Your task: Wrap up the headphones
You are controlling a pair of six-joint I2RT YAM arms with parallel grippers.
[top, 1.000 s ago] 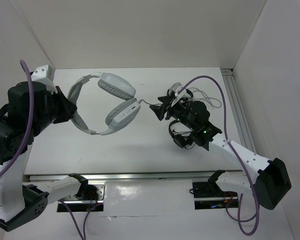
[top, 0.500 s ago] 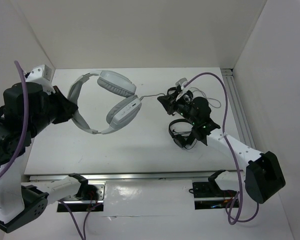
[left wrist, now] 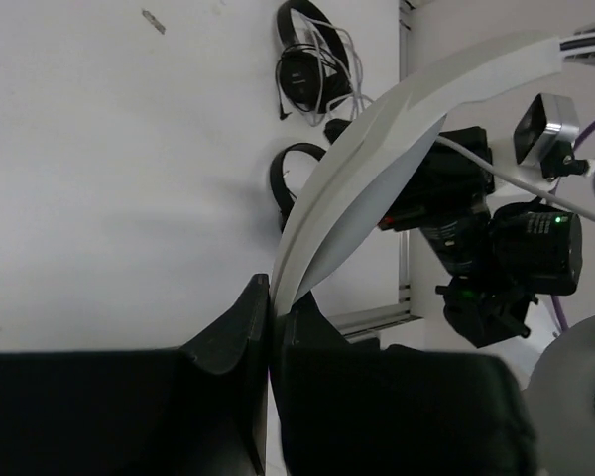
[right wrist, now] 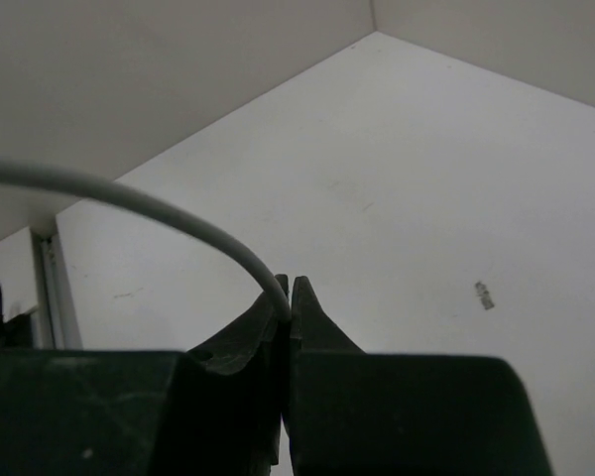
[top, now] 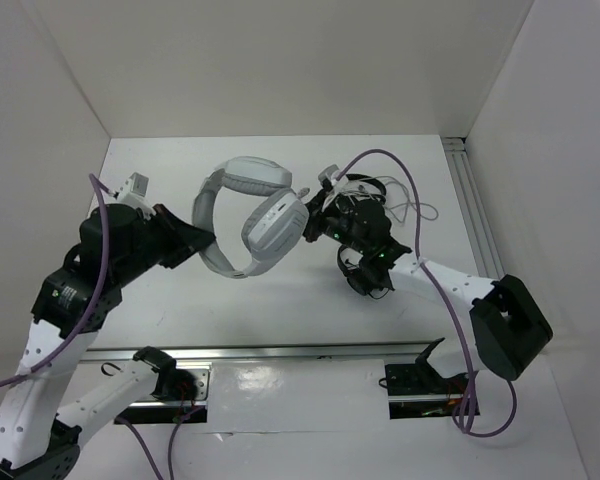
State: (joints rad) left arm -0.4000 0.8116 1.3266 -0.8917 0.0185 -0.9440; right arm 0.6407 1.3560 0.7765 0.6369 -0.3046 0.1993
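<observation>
we note the light grey plastic over-ear headphones [top: 275, 222], oval cups, held up over the matte white table [top: 260, 310] between both arms. left gripper [left wrist: 271, 322] clamped on the wide smooth headband [left wrist: 377, 149]; right gripper [right wrist: 288, 297] pinched tight on the thin round grey cable [right wrist: 129, 193].

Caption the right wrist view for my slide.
Right hand shut on the thin grey cable, white table beyond.

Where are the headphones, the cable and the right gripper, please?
headphones [top: 273, 222]: top view, on the near earcup.
cable [right wrist: 129, 198]: right wrist view, on its curved stretch.
right gripper [right wrist: 289, 297]: right wrist view, between the fingertips.
</observation>
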